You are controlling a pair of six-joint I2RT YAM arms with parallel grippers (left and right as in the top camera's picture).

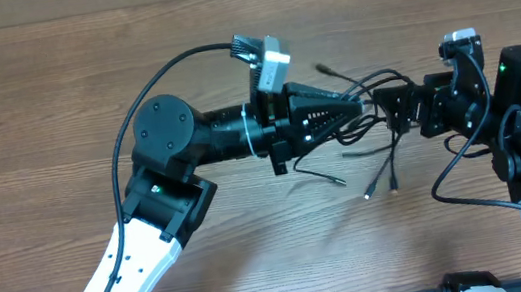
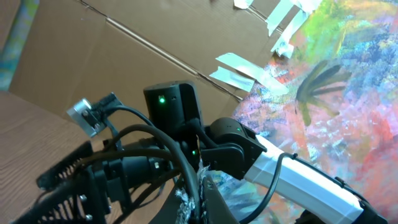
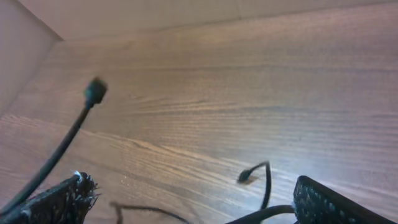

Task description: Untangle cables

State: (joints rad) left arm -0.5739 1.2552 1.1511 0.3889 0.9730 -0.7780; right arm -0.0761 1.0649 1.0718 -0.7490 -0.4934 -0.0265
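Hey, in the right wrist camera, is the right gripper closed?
No, the right gripper is open: its fingers sit at opposite bottom corners, with table and a cable end showing between them.

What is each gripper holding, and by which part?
The left gripper is shut on the cables, at a stretch above the tangle. The right gripper is open, holding nothing.

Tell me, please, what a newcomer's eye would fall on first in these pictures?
The face-off at mid-table comes first: the left gripper is shut on thin black cables above their knot, and the right gripper gapes wide just opposite. Next come the loose plug ends trailing onto the wooden table and, in the left wrist view, the brightly painted backdrop.
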